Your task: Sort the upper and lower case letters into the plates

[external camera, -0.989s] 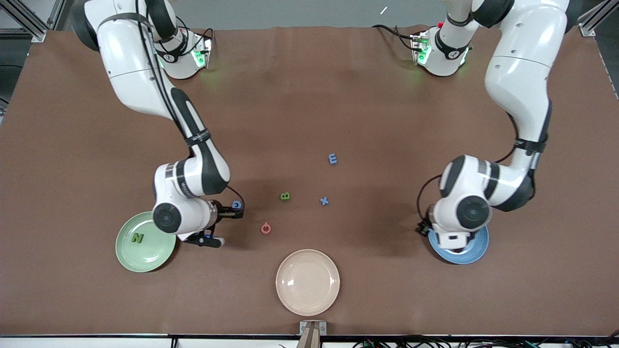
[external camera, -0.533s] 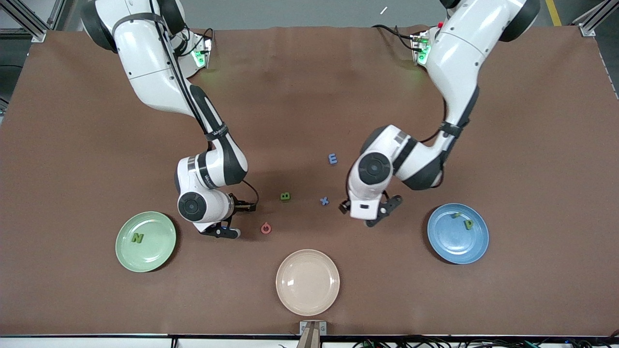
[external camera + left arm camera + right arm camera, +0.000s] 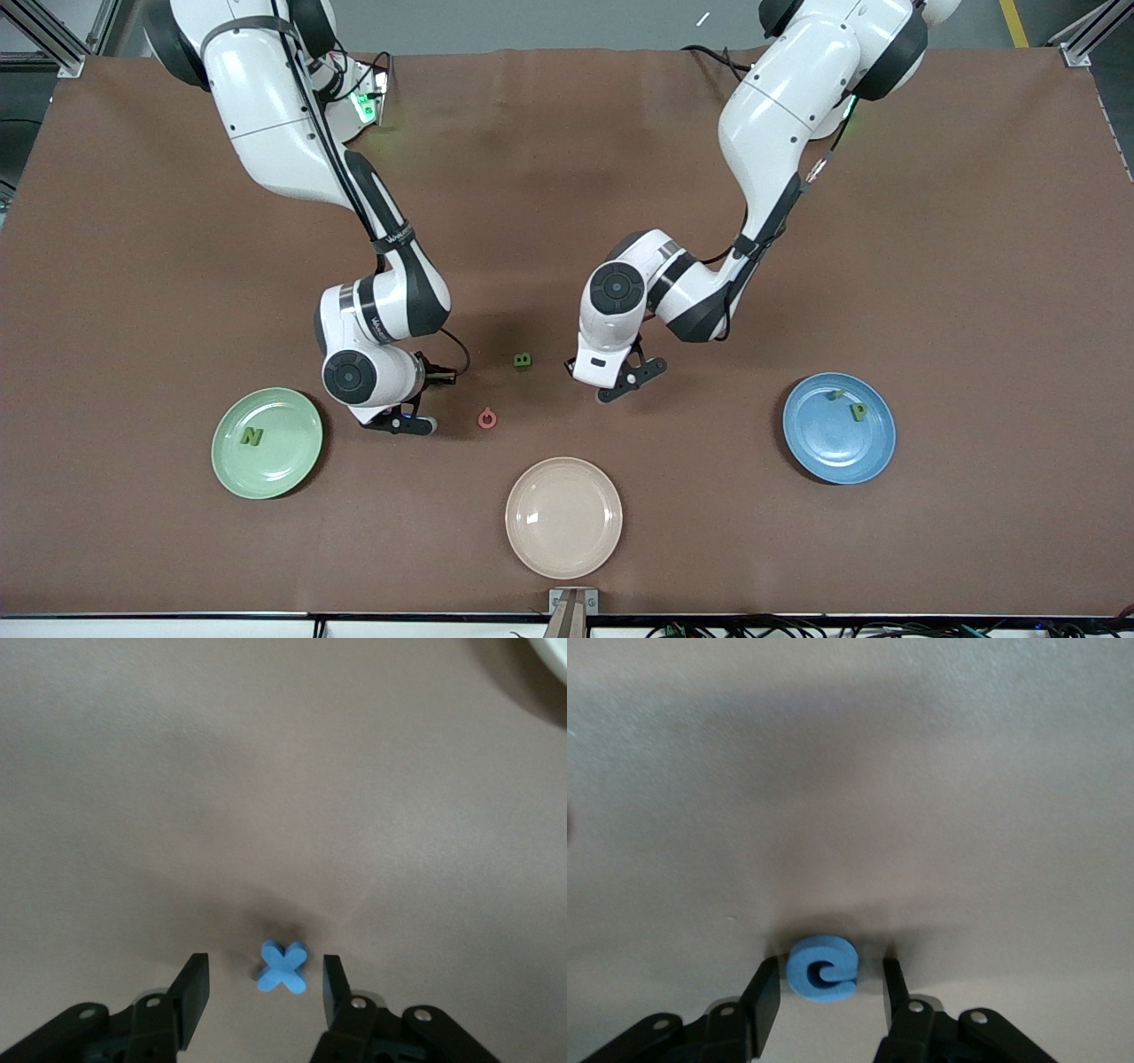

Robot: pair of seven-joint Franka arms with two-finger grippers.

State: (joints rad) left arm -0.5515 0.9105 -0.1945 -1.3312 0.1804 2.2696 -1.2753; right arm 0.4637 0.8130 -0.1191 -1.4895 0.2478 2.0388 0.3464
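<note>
The left gripper has its jaws apart around a blue x. The right gripper jaws stand apart around a blue e. The green plate carries an N.

I see a matt brown cloth-like cover on the counter, glossy plates, white glossy plastic shells on both arms, and between each gripper's matt black jaws a soft-looking, matt foam-like blue letter, another.
</note>
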